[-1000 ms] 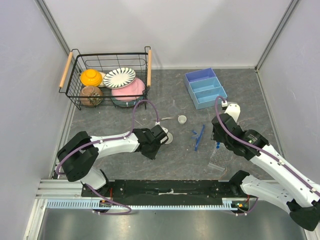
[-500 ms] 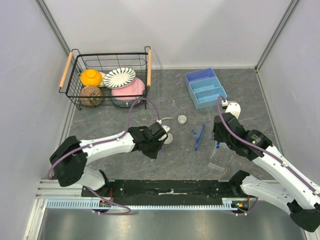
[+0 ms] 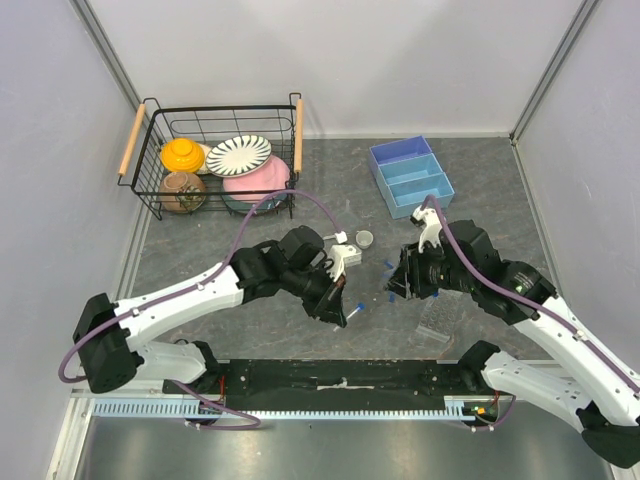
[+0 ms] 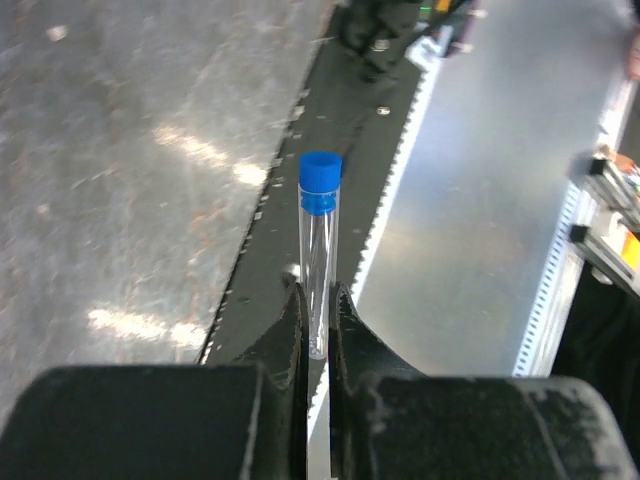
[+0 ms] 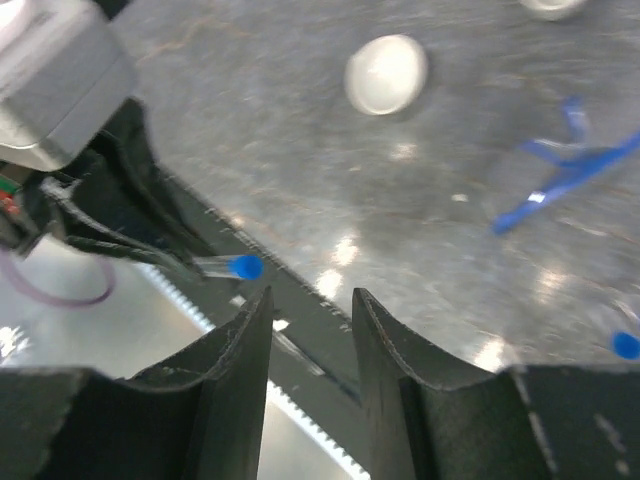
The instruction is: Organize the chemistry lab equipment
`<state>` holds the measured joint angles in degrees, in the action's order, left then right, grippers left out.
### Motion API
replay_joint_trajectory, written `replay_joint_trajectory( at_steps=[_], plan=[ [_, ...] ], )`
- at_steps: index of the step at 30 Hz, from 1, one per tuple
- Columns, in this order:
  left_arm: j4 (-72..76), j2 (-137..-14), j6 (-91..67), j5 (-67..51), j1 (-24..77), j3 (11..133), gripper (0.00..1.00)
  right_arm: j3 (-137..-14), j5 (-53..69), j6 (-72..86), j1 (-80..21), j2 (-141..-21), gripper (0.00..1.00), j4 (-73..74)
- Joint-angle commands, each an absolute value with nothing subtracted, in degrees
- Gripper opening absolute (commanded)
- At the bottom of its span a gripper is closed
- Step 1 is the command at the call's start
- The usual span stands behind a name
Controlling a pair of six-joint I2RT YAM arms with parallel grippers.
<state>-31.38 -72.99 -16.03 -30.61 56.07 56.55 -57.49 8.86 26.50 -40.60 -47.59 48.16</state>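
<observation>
Moved since a second earlier: left claw point(image 3: 345, 304), lifted off the white dome-shaped dish point(image 5: 387, 73) and swung right, toward the right claw; right claw point(image 3: 397, 284), shifted left over the blue stick tools point(image 5: 572, 163).

Left wrist view only: left claw pinched tight on the lower end of a small clear blue-capped tube point(image 4: 318, 260), cap pointing away, held off the desk.

Right wrist view only: right claw parted, nothing between its fingers; same tube seen ahead at the left claw's tip; dish and stick tools lying on the desk beyond.

Top view only: clear plastic tube rack point(image 3: 437, 320) beside the right arm, contents not discernible; tiny white cup point(image 3: 365, 239) between the two arms.

Containers: blue divided tray point(image 3: 410, 175) at far right; black wire basket point(image 3: 220, 108) at far left, holding striped, pink and orange crockery point(image 3: 240, 155).
</observation>
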Motion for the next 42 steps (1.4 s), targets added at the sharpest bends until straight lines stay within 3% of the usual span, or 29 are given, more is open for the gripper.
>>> replay_joint_trajectory(
  at_steps=[1, 5, 15, 42],
  plan=[
    [-23.39, -68.47, -12.74, -45.43, 56.34, 54.76, 0.02, -54.6, 28.81, 26.97, -40.43, -47.02, 0.44, 39.3],
    [-17.77, -65.66, -13.71, -51.58, 56.34, 52.21, 0.02, -51.68, 37.34, 30.75, -40.52, -45.53, 0.44, 33.32],
    [-13.98, -62.49, -15.38, -53.96, 56.34, 50.19, 0.02, -49.4, 40.6, 36.73, -40.69, -41.66, 0.47, 28.3],
    [-12.13, -64.95, -15.2, -53.09, 55.63, 53.7, 0.02, -46.14, 38.94, 42.45, -45.53, -39.73, 0.42, 22.5]
  ],
)
